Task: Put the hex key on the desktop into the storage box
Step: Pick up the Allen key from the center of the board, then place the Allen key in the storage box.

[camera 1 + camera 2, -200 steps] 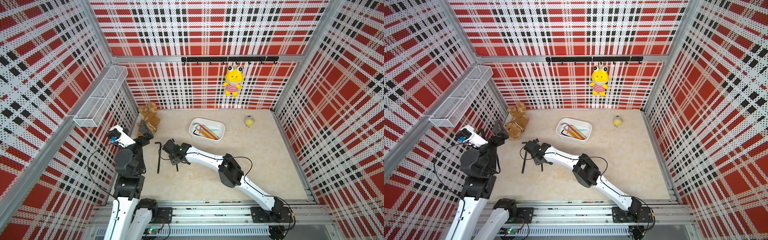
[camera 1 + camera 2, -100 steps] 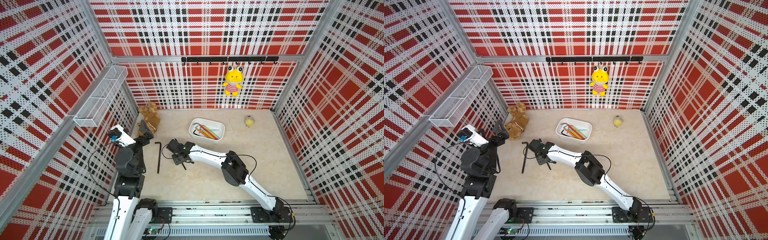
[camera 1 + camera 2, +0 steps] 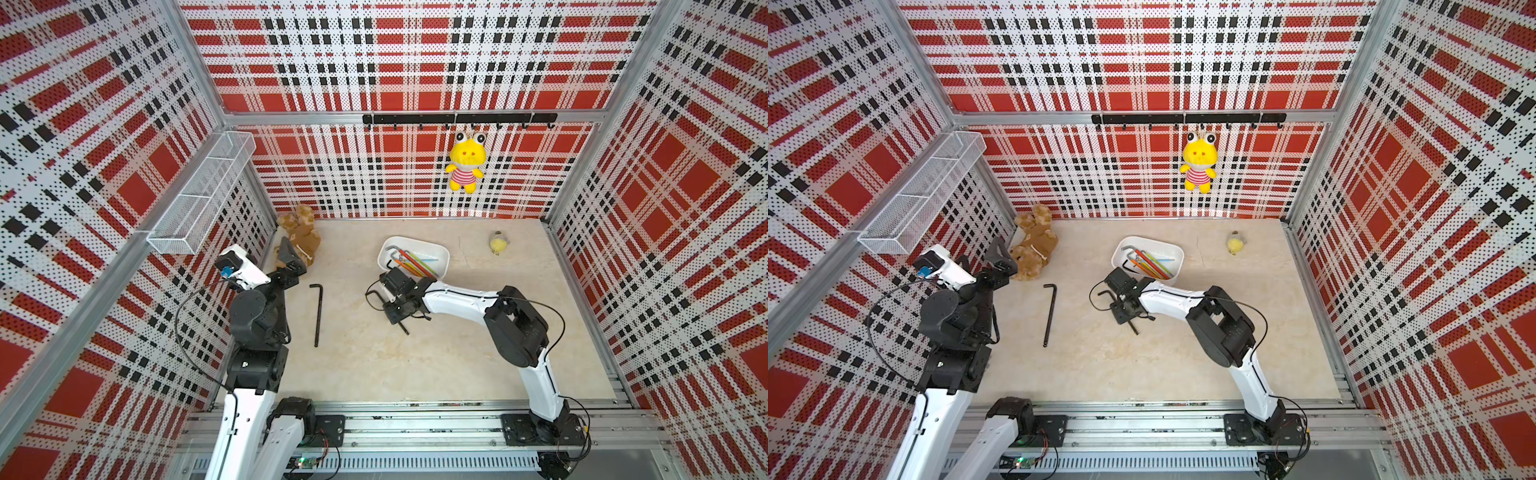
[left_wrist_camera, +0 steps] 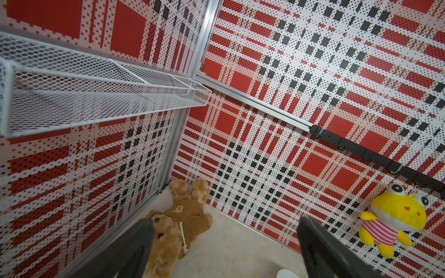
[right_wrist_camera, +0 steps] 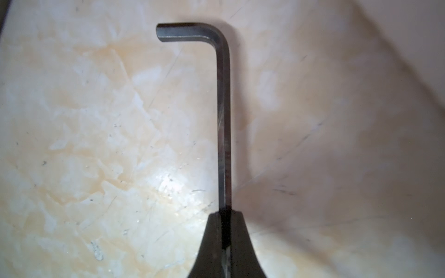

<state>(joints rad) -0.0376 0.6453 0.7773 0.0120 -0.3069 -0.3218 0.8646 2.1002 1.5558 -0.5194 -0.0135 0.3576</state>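
My right gripper (image 5: 225, 216) is shut on the long shaft of a dark L-shaped hex key (image 5: 224, 120), held low over the beige desktop (image 3: 374, 365). In both top views this gripper (image 3: 395, 316) (image 3: 1125, 313) sits just in front of the white storage box (image 3: 440, 253) (image 3: 1177, 253), which holds several coloured and dark hex keys. The held key's tip (image 3: 404, 329) sticks out toward the front. A second black hex key (image 3: 318, 311) (image 3: 1049, 316) lies flat on the desktop to the left. My left gripper (image 3: 291, 259) (image 4: 224, 231) hangs open and empty near the left wall.
A brown teddy bear (image 3: 297, 237) lies in the back-left corner beside my left gripper. A small yellow toy (image 3: 496, 243) sits at the back right. A yellow frog plush (image 3: 465, 166) hangs from the black hook rail (image 3: 457, 119). A wire-mesh basket (image 3: 199, 199) juts from the left wall.
My right gripper has shut on the hex key and carried it to the right, away from the second key and closer to the storage box. The left arm has not moved.
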